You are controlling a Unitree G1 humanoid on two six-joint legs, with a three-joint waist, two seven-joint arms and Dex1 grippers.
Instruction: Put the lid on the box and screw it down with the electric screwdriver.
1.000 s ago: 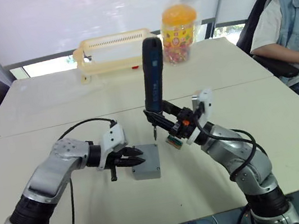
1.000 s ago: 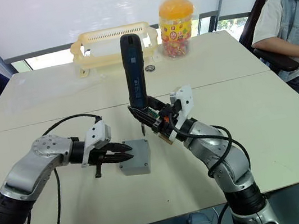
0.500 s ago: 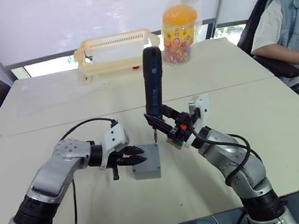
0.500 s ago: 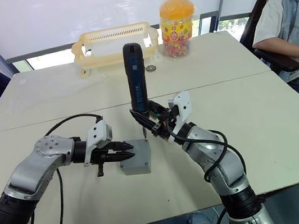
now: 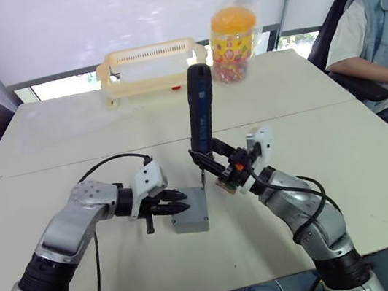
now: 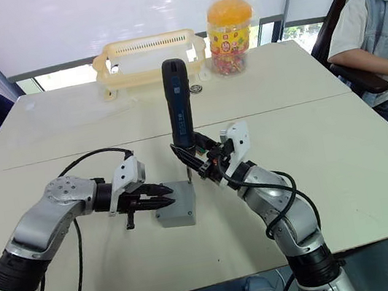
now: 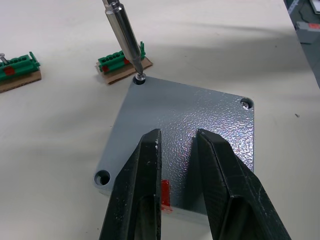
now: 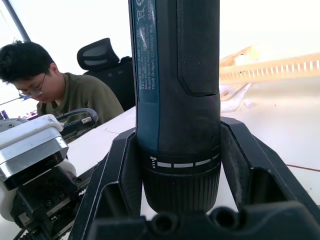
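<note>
The grey lid [image 7: 200, 125] lies flat on the grey box [image 5: 190, 224] near the table's front. My left gripper [image 7: 177, 137] reaches over the lid from the left, its black fingers [image 7: 145, 165] a narrow gap apart with nothing between them. A red mark [image 7: 165, 192] shows on the lid's top under them. My right gripper [image 5: 208, 158] is shut on the lower end of the electric screwdriver [image 5: 199, 108], which stands nearly upright. Its metal bit [image 7: 122, 35] sits on a screw in the lid's far corner hole [image 7: 139, 78].
Two green terminal blocks on cardboard [image 7: 122, 65] [image 7: 17, 70] lie just beyond the box. A yellow basket [image 5: 148, 64] and a candy jar [image 5: 233, 36] stand at the table's far edge. A seated person [image 5: 383, 34] is at the right.
My right arm has brought the screwdriver lower and slightly right, so its bit now meets the lid's far corner. The left gripper has stayed over the lid.
</note>
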